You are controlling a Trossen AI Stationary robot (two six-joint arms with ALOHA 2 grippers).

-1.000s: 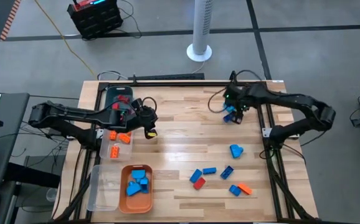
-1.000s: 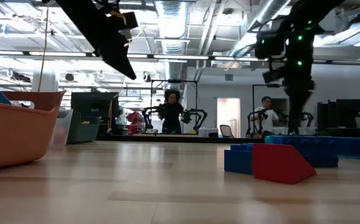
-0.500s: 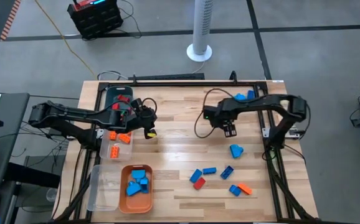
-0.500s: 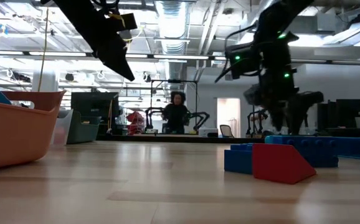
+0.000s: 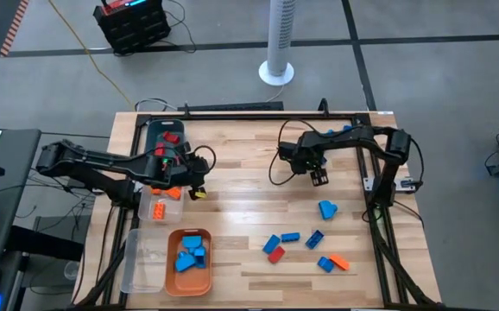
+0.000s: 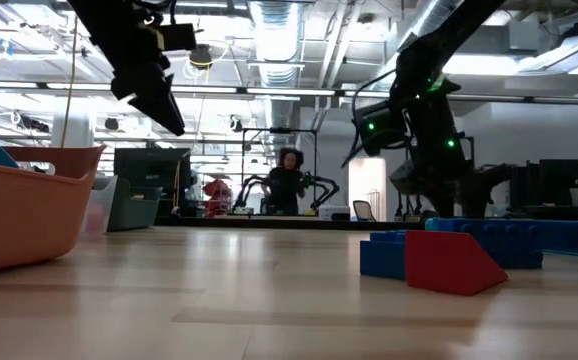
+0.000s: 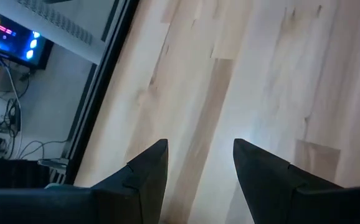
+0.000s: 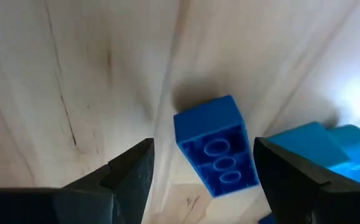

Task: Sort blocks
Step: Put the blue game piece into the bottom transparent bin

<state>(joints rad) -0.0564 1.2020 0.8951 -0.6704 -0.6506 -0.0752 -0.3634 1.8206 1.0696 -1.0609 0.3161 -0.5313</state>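
My right gripper (image 5: 318, 178) hangs open over the table's far right part. In the right wrist view its fingers (image 8: 203, 149) stand on either side of a dark blue block (image 8: 216, 140) lying on the wood with its hollow underside showing; they do not touch it. A light blue block (image 8: 317, 146) lies beside it. More blocks lie loose near the right: light blue (image 5: 327, 208), red (image 5: 274, 254), orange (image 5: 340, 263) and several blue ones (image 5: 290, 237). My left gripper (image 5: 198, 190) is open over bare wood (image 7: 198, 158) by the bins.
An orange tray (image 5: 170, 275) at the near left holds blue blocks. Beside it is a clear bin (image 5: 139, 263). Another clear bin (image 5: 165, 210) holds orange blocks, and a teal bin (image 5: 154, 134) holds red ones. Two blue blocks (image 5: 339, 133) lie at the far right corner. People stand in the room behind.
My right arm has swung in from the far right corner toward the table's middle. Its gripper has turned and now sits slightly nearer the near edge, and the two corner blocks have come into view. My left gripper has shifted a little toward the left edge.
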